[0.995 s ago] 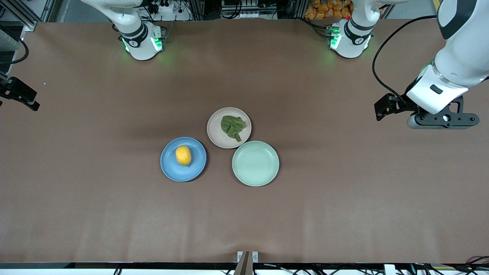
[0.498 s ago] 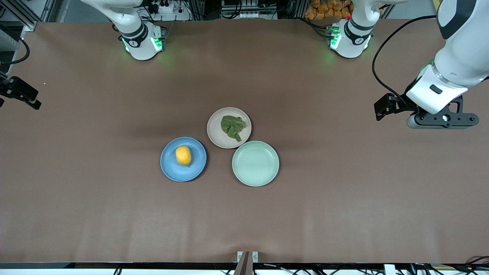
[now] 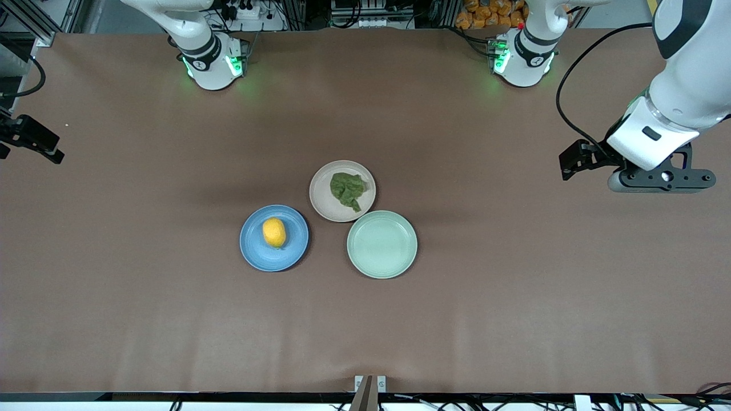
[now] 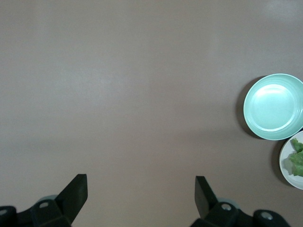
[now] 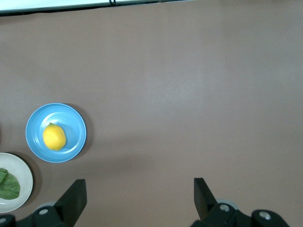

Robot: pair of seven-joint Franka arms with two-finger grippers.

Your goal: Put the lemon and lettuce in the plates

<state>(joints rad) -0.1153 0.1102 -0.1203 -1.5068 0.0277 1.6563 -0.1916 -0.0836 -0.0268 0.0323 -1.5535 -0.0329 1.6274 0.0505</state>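
Lemon (image 3: 274,232): on blue plate (image 3: 260,257). Lettuce (image 3: 348,190): on beige plate (image 3: 322,205), at blue plate's 1 o'clock. Left gripper (image 4: 141,196), right gripper (image 5: 140,195): over bare table (image 3: 514,297), fingers wide apart, empty.

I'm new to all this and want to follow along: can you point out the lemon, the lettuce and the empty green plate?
lemon (image 3: 274,232), front view, middle of the fruit.
lettuce (image 3: 348,190), front view, middle of the leaf.
mint-green plate (image 3: 382,244), front view, bare centre of the dish.
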